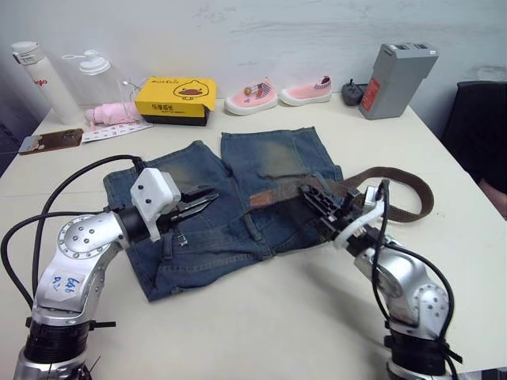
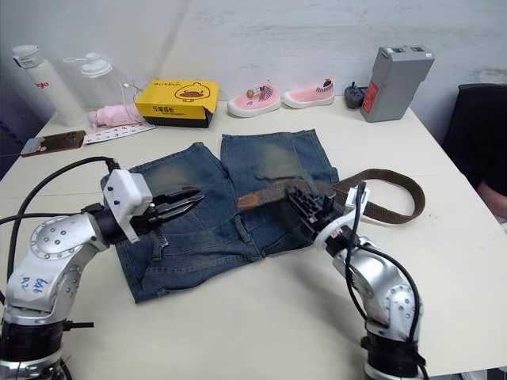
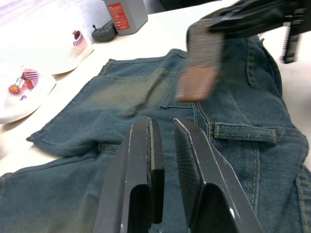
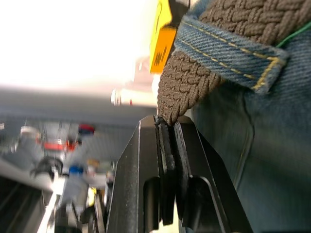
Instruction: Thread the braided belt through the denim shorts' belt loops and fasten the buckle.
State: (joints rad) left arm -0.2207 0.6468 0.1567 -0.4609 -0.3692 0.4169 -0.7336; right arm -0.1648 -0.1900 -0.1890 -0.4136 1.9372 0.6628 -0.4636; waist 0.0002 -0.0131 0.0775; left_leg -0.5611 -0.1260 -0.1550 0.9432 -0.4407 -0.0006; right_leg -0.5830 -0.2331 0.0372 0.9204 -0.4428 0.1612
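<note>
The right gripper (image 4: 167,127), at centre right of the head views, is clamped on the belt (image 4: 194,87) just past a loop (image 4: 228,48), probably to pull it onward along the waistband. The left gripper (image 1: 200,202), slightly parted and holding nothing, hovers over the shorts (image 1: 198,229) mid-frame, seemingly ready to steady them. The belt is brown and braided; its tail curves right across the table (image 1: 277,317).

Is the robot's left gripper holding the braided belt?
No. The left gripper hovers slightly parted over the denim shorts; the right gripper pinches the braided belt.
</note>
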